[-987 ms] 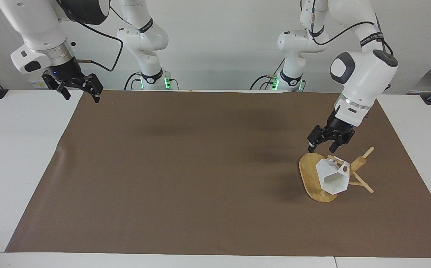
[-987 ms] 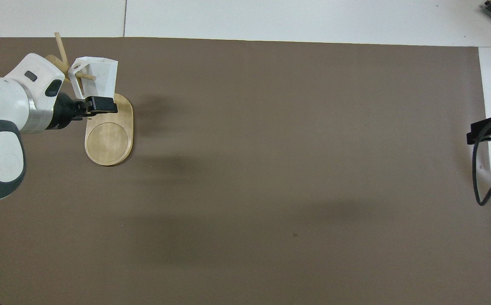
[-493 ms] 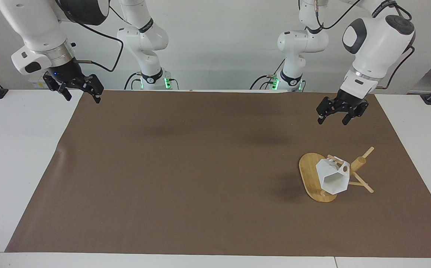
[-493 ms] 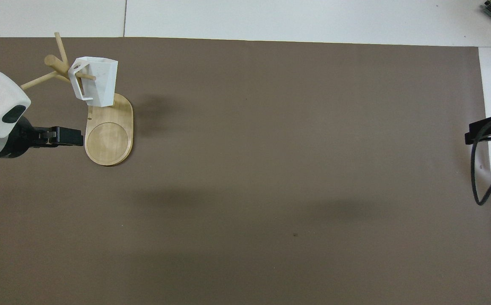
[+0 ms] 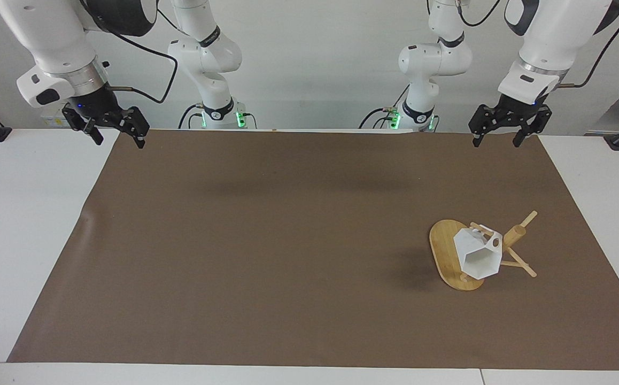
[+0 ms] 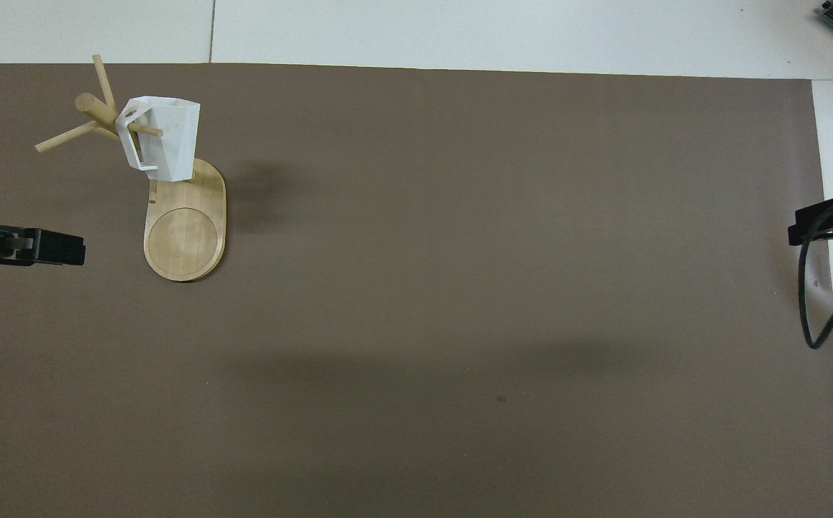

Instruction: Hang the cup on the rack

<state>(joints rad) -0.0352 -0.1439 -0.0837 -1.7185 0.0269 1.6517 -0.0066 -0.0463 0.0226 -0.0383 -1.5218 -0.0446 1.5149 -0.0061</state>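
Observation:
The white faceted cup hangs by its handle on a peg of the bamboo rack, mouth tipped away from the robots. The rack stands on the brown mat toward the left arm's end of the table. In the overhead view the cup sits above the rack's oval base. My left gripper is open and empty, raised over the mat at the left arm's end, well apart from the rack; its tip shows in the overhead view. My right gripper is open and empty, waiting over the mat at its own end.
A brown mat covers most of the white table. A black cable loops below the right gripper at the mat's edge. Spare pegs of the rack stick out toward the left arm's end.
My left gripper has risen and drawn back from just above the rack toward its own end of the mat. The cup stays hanging on the peg. The right arm has not moved.

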